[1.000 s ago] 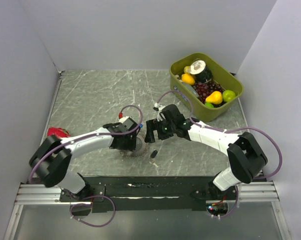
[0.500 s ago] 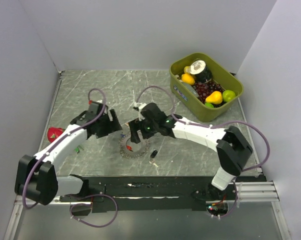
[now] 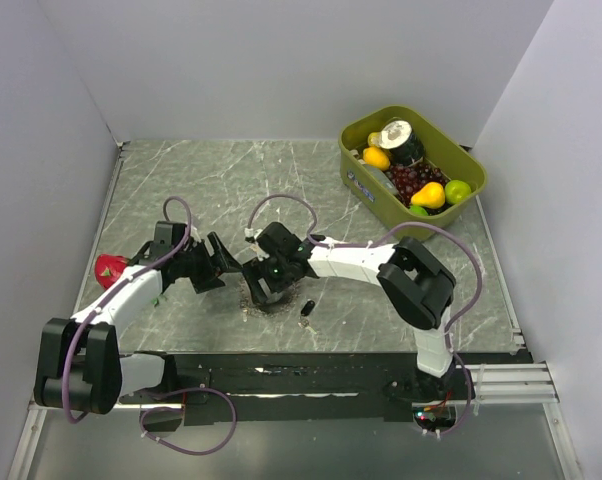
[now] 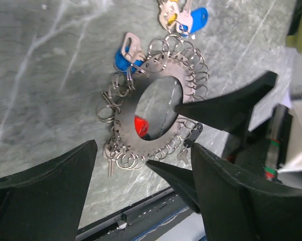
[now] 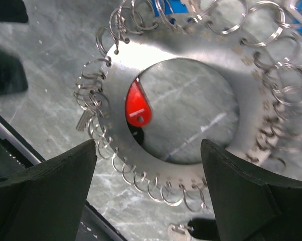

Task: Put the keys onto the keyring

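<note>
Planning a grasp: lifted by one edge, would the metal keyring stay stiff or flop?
The keyring looks like flat sheet metal, so probably stiff. Its loops sit loose, so they would likely dangle and swing. Flat on the table, its thin edge may be hard to pinch.

A: You've got plain pale walls [image 3: 281, 60] closing in on three sides, soft even light all over them.
B: And below you, a grey marbled tabletop [image 3: 201, 190], white veins running across. Along the near edge, a metal rail [image 3: 511, 380], aluminium perhaps; hard to tell from up here.
</note>
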